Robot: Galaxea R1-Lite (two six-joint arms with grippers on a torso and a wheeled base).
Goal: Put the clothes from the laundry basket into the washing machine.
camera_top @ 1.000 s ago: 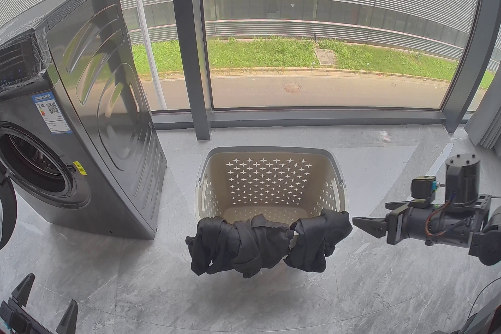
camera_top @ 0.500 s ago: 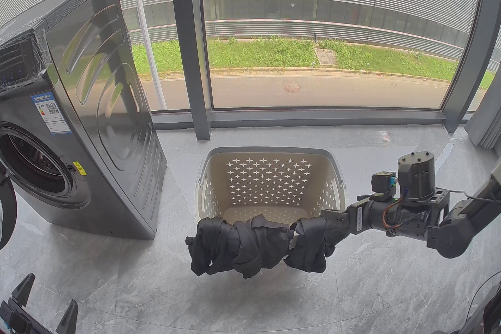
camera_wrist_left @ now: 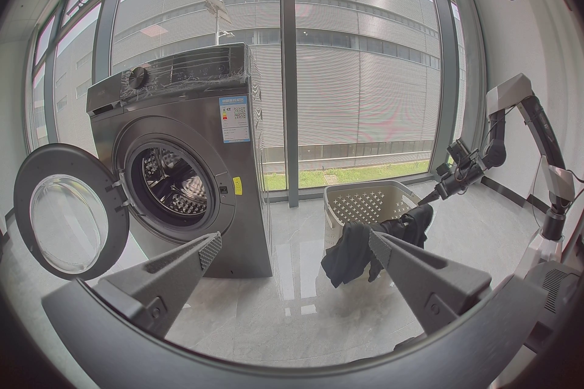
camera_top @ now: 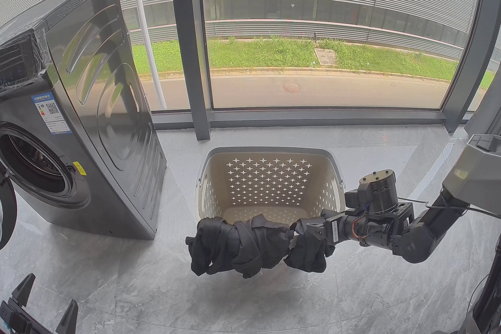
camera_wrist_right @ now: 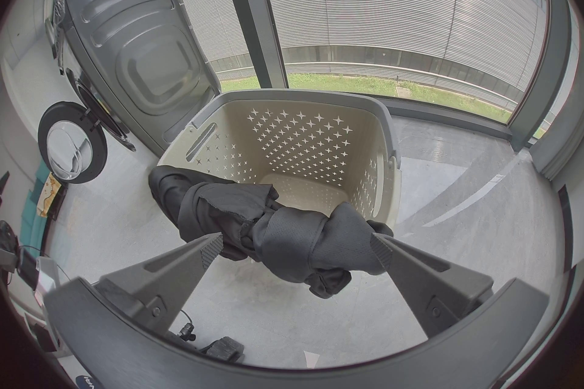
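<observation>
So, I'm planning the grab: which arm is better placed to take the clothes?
Right. The right gripper is open at the dark clothes draped on the laundry basket rim; the left gripper sits low, well away from them.

Bright daylight through window [camera_top: 334,37]; edges warped.

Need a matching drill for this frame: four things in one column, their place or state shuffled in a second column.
Column 1
1. washer door
2. dark clothes
3. right gripper
4. left gripper

Column 2
A. draped over the near rim of the basket
B. open, low, apart from the basket
C. swung open
D. open, fingers on either side of the clothes

Pairs: 1-C, 2-A, 3-D, 4-B
</observation>
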